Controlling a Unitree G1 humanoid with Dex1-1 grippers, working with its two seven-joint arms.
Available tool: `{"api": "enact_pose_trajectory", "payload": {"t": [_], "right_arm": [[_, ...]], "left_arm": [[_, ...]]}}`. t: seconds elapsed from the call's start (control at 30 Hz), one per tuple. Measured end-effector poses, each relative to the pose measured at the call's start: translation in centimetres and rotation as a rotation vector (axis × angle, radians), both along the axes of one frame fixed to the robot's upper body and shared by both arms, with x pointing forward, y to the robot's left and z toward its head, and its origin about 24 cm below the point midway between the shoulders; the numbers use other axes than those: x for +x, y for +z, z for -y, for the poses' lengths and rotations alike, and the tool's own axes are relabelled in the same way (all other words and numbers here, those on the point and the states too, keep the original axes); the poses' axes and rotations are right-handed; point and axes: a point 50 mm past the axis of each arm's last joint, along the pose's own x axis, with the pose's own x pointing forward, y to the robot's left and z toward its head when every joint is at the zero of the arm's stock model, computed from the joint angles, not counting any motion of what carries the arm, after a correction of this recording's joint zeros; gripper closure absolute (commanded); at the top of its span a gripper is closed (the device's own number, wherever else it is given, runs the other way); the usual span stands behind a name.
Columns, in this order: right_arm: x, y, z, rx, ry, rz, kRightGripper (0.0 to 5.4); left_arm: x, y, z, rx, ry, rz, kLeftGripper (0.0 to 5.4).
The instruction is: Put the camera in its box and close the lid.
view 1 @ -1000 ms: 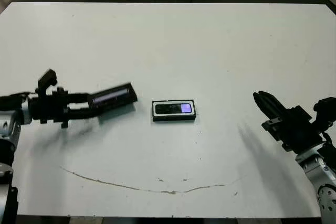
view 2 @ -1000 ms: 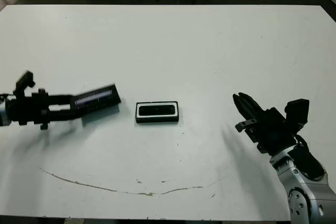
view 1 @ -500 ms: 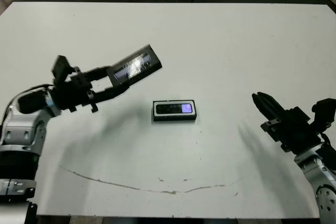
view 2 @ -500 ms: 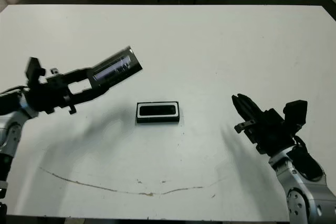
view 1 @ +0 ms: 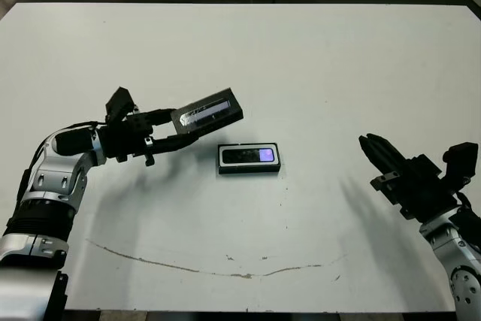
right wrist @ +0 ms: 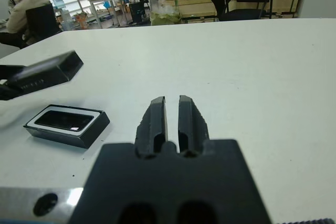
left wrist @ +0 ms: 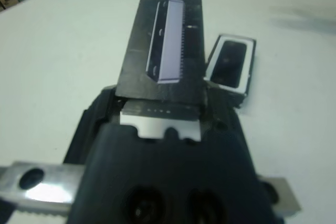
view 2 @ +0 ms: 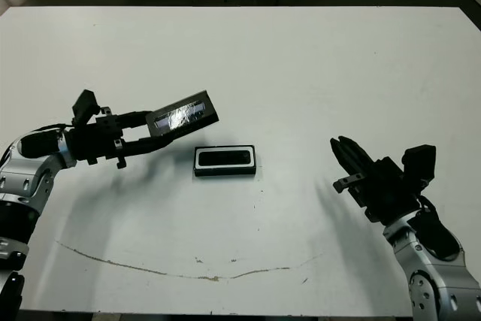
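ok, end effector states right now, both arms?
Left end effector: closed on the lid, held in the air beside the box.
Right end effector: closed, holding nothing.

The white table [view 1: 316, 65] bears the box [view 1: 249, 158], a thin brown streak [view 1: 210, 267] nearer.

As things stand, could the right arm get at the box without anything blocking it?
Probably yes. Only bare table lies between the right gripper and the box with the camera inside; the left gripper holds the lid up on the box's far side.
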Motion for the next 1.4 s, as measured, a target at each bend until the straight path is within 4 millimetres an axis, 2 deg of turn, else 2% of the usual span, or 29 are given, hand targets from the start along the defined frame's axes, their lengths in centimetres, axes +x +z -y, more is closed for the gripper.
{"api": "enact_pose_trajectory", "payload": {"t": [0.23, 0.9, 1.4], "right_arm": [[0.0, 0.0, 0.0, 0.003, 0.001, 0.000, 5.40], [0.0, 0.0, -0.1, 0.003, 0.005, 0.000, 5.40], [0.0, -0.2, 0.0, 0.005, 0.010, 0.001, 5.40]], "left_arm": [[0.5, 0.0, 0.3, 0.049, -0.073, -0.051, 3.33], [-0.3, -0.7, 1.9, 0.079, -0.192, -0.144, 3.33], [-0.6, -2.2, 3.3, 0.082, -0.213, -0.176, 3.33]]}}
